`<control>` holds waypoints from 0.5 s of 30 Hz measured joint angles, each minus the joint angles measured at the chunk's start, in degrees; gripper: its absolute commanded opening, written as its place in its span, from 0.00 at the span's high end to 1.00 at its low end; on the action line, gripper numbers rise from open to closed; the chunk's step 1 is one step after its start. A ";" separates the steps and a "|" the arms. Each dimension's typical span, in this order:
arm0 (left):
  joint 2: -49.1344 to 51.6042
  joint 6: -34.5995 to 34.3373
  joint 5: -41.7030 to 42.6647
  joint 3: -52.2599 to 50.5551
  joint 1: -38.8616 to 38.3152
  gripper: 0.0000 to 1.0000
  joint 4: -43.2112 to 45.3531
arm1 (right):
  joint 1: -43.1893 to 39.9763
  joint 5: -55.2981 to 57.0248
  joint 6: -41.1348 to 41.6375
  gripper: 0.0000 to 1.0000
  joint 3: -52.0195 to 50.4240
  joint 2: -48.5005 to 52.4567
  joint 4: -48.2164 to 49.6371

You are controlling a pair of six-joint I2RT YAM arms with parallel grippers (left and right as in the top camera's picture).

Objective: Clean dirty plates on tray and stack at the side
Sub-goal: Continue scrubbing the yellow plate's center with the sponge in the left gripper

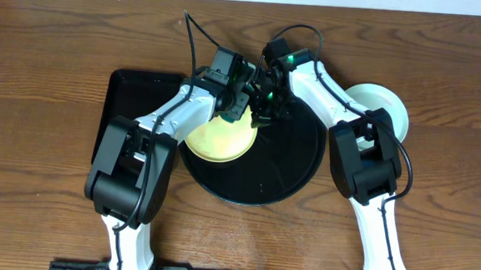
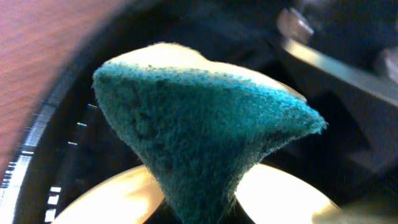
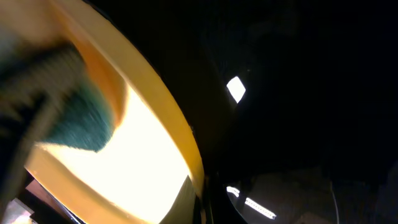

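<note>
Centrally, the large round black tray (image 1: 293, 167) sits on the wooden tabletop (image 1: 62, 40) and holds a single pale yellow plate (image 1: 215, 140) in its left half, while the rest of the tray floor shows bare. To the right of the tray, on the tabletop and partly hidden by the right arm, lies a pale mint plate (image 1: 389, 106); whether another plate is stacked under it I cannot tell. A smaller rectangular black tray (image 1: 129, 103) lies to the left, partly under the left arm. The left gripper (image 1: 235, 110) hangs over the far edge of the yellow plate, pinching a teal sponge (image 2: 205, 137) folded into a wedge just above the plate. The right gripper (image 1: 267, 110) sits just beside it at the plate's far right rim. Its wrist view is too dark and blurred to tell whether it is closed or gripping anything.
</note>
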 measured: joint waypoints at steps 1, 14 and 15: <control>0.00 -0.31 -1.86 0.00 -0.04 0.92 0.66 | 0.00 -0.02 0.00 0.99 0.00 0.00 0.00; 0.81 -16.96 -20.17 0.17 0.20 0.92 -0.76 | 0.00 -0.11 0.00 0.99 0.00 0.00 0.04; 0.81 -18.25 -20.39 0.22 0.39 0.93 -1.42 | 0.00 -0.13 0.00 0.99 0.00 0.00 0.04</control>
